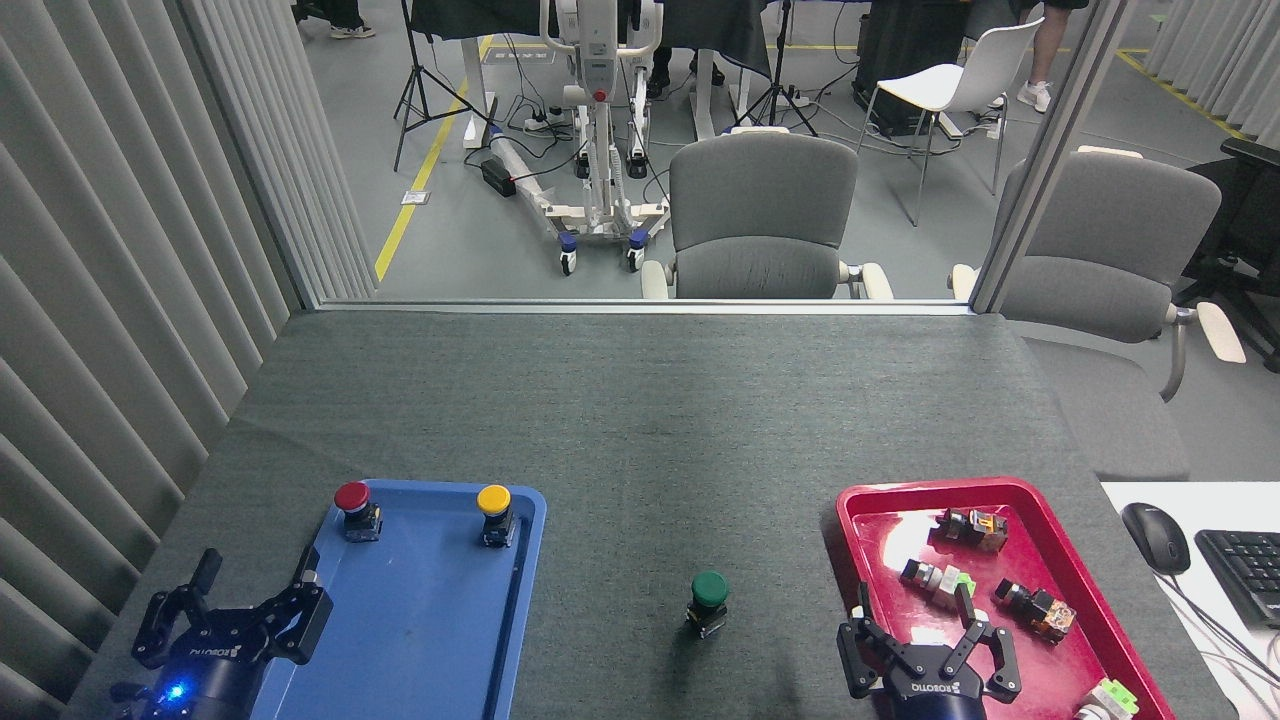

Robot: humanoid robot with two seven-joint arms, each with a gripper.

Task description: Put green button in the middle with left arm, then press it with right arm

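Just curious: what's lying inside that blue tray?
The blue tray holds a red button and a yellow button. The left gripper covers its near left corner.

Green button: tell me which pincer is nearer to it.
Right. The right pincer hangs open beside the green button, over the red tray edge; the left pincer is open over the near left corner of the blue tray.

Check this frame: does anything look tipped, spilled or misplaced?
Nothing stands out. The dark green mushroom-cap push-button stands upright on the bare grey table cloth, between the blue plastic tray and the red plastic tray.
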